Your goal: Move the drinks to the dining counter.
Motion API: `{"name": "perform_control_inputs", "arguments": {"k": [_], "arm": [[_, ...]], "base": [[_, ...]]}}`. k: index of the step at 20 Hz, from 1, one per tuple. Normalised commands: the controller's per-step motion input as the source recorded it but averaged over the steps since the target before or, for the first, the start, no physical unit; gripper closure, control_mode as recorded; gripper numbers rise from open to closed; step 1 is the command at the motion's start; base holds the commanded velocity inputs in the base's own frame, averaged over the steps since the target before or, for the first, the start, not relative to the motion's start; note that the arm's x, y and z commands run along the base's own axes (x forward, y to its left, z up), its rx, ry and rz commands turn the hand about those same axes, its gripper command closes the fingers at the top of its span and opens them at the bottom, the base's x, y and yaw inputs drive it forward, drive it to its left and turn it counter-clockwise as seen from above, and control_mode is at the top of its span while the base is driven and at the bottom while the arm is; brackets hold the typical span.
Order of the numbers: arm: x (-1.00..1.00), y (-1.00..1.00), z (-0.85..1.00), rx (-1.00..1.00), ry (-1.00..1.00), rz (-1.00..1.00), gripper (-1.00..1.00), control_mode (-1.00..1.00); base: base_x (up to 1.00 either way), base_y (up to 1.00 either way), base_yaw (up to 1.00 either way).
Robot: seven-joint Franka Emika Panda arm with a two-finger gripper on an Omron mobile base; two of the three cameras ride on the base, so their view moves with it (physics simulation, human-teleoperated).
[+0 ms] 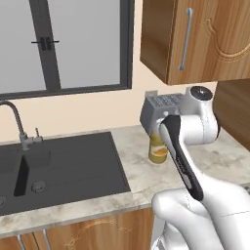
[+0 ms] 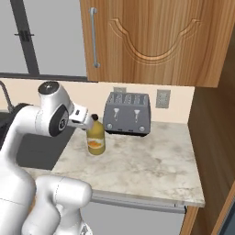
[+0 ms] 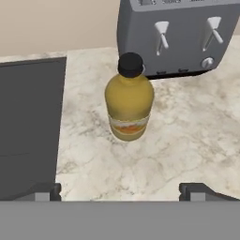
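An orange-juice bottle with a black cap (image 3: pixel 129 103) stands upright on the marble worktop (image 3: pixel 187 136), just in front of the toaster's left end. The same bottle (image 1: pixel 157 149) is partly hidden behind my arm in the left base view, and this bottle (image 2: pixel 96 137) stands beside my hand in the right base view. My gripper (image 3: pixel 121 192) hovers above and short of the bottle, open wide, with nothing between its fingertips (image 3: pixel 192 190). The dining counter is out of view.
A grey toaster (image 2: pixel 127 113) stands against the back wall behind the bottle. A black sink (image 1: pixel 58 166) with a faucet (image 1: pixel 17 122) lies to the left. Wooden upper cabinets (image 2: pixel 151 41) hang overhead, and a wooden side panel (image 2: pixel 215 137) closes off the worktop's right end.
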Motion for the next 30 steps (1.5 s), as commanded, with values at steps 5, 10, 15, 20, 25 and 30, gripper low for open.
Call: {"name": "perform_control_inputs", "arguments": {"k": [5,10,15,20,25,30], "arm": [[0.55,-0.1,-0.01,0.0,0.0,0.0,-1.0,-1.0],[0.44,-0.04,-0.08,0.0,0.0,0.0,-1.0,-1.0],[0.06,0.0,-0.19,0.0,0.0,0.0,-1.0,-1.0],[0.0,0.0,-0.17,0.0,0.0,0.0,-1.0,-1.0],[-0.01,0.0,-0.11,0.0,0.0,0.0,-1.0,-1.0],[-0.06,-0.05,-0.31,-0.01,0.0,0.0,-1.0,-1.0]], "base": [[0.0,0.0,0.0],[0.0,0.0,0.0],[0.0,0.0,0.0],[0.0,0.0,0.0],[0.0,0.0,0.0],[0.0,0.0,0.0]]}}
